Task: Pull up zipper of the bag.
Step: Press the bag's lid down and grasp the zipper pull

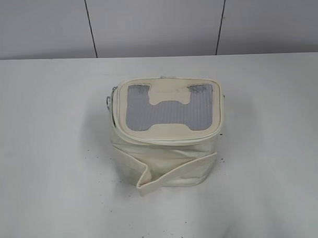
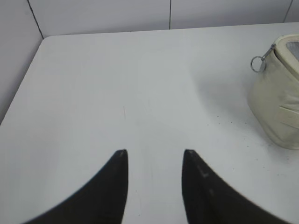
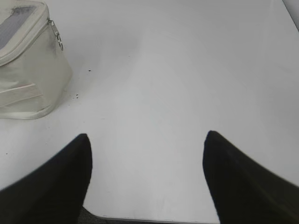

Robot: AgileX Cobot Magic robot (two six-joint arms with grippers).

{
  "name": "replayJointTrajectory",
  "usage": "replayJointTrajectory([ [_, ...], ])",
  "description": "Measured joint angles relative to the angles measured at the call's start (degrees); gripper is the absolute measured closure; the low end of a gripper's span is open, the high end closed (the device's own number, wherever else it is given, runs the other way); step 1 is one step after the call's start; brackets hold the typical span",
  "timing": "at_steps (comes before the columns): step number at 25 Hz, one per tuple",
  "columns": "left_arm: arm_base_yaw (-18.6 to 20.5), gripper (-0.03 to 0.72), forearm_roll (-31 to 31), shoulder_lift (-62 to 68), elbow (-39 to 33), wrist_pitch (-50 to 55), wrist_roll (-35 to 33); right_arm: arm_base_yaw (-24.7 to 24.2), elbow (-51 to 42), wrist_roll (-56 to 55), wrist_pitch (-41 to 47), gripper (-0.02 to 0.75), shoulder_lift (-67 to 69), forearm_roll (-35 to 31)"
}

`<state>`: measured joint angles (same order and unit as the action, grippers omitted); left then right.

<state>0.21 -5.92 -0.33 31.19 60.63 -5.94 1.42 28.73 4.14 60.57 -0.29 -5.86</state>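
While the cream bag (image 1: 167, 132) is sitting mid-table with its ring pull (image 2: 257, 63) hanging at left, both grippers (image 2: 155, 151) (image 3: 147, 135) are hovering released, well apart from it.

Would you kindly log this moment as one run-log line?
bag: upright mid-table | ring pull: untouched | left hand: open, empty | right hand: open, empty

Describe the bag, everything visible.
The bag is a small boxy cream case that looks like faux leather, standing upright mid-table. Its rounded-rectangle lid has grey ribbed window panels. A loose cream strap drapes across the front. A metal ring pull hangs at its left end. Neither gripper touches it.
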Motion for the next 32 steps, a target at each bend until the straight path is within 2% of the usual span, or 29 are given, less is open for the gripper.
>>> replayJointTrajectory([
  [32,0.0,0.386,0.0,0.0,0.0,0.0,0.0,0.0,0.0,0.0,0.0,0.164,0.0,0.0],
])
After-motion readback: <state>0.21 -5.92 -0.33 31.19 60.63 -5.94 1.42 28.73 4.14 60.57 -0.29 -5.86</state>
